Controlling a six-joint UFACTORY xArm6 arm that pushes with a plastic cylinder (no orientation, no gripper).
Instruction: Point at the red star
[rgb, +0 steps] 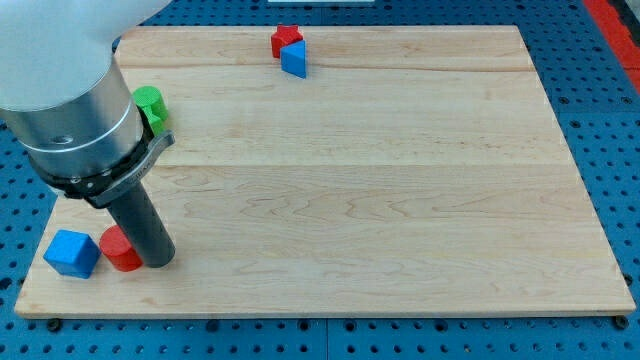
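Wooden tabletop (350, 190): my tip (158, 260) rests near the bottom-left corner, touching a red cylinder (120, 250); no pincer fitted. Red star (286, 40) waits at the top edge, calling for a long diagonal sweep.

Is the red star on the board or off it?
On: the red star sits at the board's top edge, touching the blue block.

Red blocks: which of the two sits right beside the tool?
The red block at the view's bottom left, touching my tip beside the blue cube; the other red block sits at the view's top.
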